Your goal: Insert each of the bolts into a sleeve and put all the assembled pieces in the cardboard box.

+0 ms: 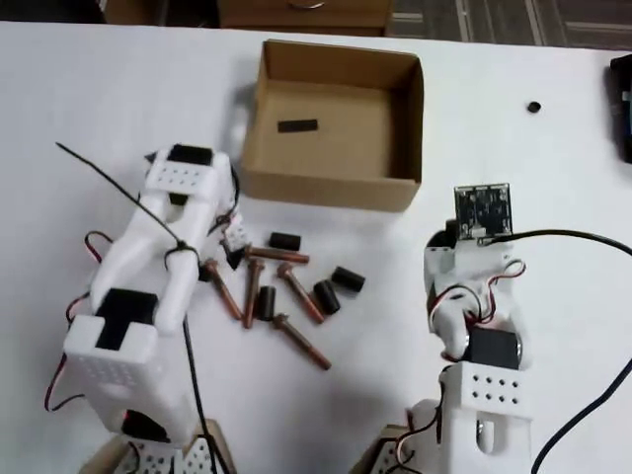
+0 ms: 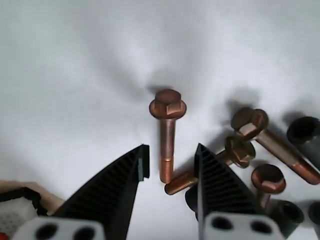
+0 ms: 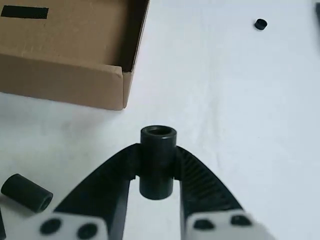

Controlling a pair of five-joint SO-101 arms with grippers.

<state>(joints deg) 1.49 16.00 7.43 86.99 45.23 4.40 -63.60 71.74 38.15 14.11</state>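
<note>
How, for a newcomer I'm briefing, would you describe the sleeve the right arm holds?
Start at the cardboard box; the right gripper sits just off its corner. Clamped between its fingers is a black sleeve, its open bore showing, whereas the other sleeves lie loose on the table.

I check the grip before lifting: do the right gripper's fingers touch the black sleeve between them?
Touching. In the right wrist view, both fingers of the right gripper press against the sides of the upright sleeve, with no gap visible.

Copper bolts (image 1: 304, 343) loose near cardboard box (image 1: 326, 188); sleeve (image 3: 158, 167) upright in right tool (image 3: 156, 151).
</note>
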